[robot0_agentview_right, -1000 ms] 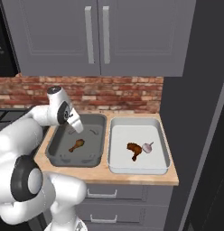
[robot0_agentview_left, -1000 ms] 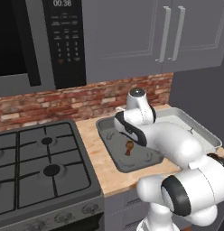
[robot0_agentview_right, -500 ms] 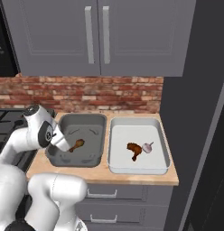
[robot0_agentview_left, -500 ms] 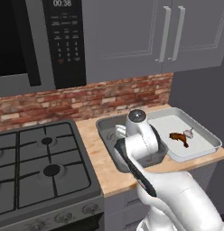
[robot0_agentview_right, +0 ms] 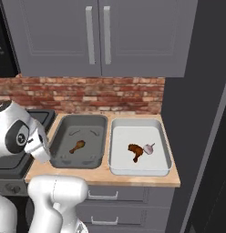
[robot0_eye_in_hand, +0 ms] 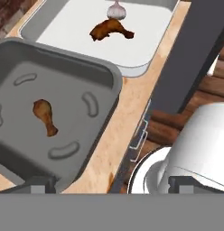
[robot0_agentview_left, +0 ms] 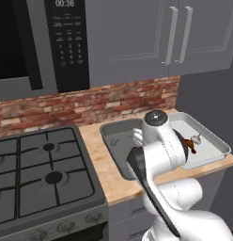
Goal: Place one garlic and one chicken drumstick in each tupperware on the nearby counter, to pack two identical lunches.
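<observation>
While hanging off the counter's (robot0_agentview_right: pixel 133 179) front edge, stood with jaws spread wide and nothing between the gripper's (robot0_eye_in_hand: pixel 109 182) tips. Darker tupperware (robot0_agentview_right: pixel 64 159) carried one chicken drumstick (robot0_agentview_right: pixel 77 146) near its middle, presumably dropped there as half a lunch (no garlic with it yet). Paler tupperware (robot0_agentview_right: pixel 162 157), at three o'clock beside it, held a second drumstick (robot0_agentview_right: pixel 135 151) touching the garlic (robot0_agentview_right: pixel 149 148): a complete pair.

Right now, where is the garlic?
In the right base view the garlic lies in the paler tray, the right-hand one, just right of a drumstick. The darker tray to its left holds a drumstick but no garlic.
</observation>
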